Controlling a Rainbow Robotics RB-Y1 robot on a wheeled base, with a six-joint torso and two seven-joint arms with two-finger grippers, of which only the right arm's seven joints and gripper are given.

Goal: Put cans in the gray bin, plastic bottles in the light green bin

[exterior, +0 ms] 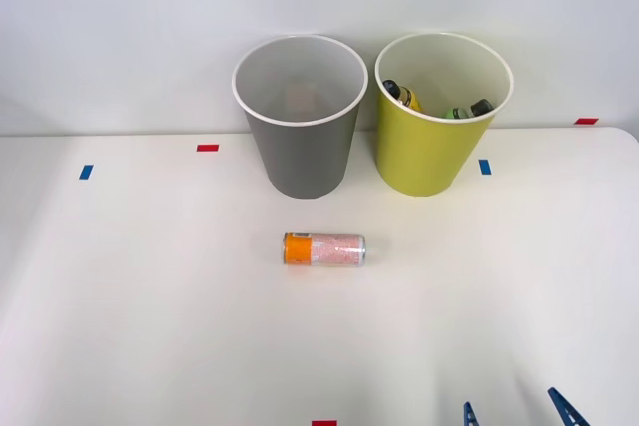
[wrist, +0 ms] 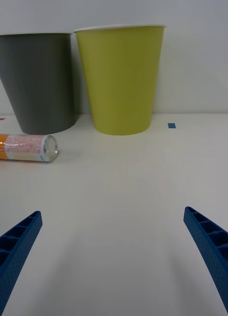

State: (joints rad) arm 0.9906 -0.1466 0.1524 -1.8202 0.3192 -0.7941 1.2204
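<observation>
On the table (exterior: 120,326), one can (exterior: 323,248) is still lying, not yet binned; bottles (exterior: 404,96) are sitting inside the light green bin (exterior: 424,162). At five o'clock, the right gripper (wrist: 114,247) is being held with fingers (wrist: 18,237) spread.

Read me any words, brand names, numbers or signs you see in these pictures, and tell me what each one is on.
None can be read.
can: small print on the orange band and speckled body, too small and blurred to read.
plastic bottles in the light green bin: no label readable.
gray bin: plain, no text.
Tape marks on the table: plain red and blue, no writing.
</observation>
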